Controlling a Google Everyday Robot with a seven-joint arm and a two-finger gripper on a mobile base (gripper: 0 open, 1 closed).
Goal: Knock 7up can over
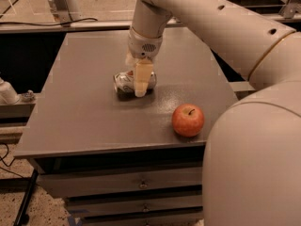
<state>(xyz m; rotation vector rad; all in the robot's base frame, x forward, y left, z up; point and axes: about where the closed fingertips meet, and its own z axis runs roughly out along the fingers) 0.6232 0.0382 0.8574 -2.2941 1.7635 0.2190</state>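
In the camera view, the 7up can (pixel 123 81) lies on its side near the middle of the grey table (pixel 80 121). The gripper (pixel 139 87) comes down right in front of the can and hides part of it. The gripper is open. A red apple (pixel 188 120) sits apart, near the front edge.

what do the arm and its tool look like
The arm is smooth, fat, cream-white tubing with small dark round holes along it and a thin orange seam at one joint. The tool, down at the 7up can, is pale yellowish, below a wrist with a small grey grille.
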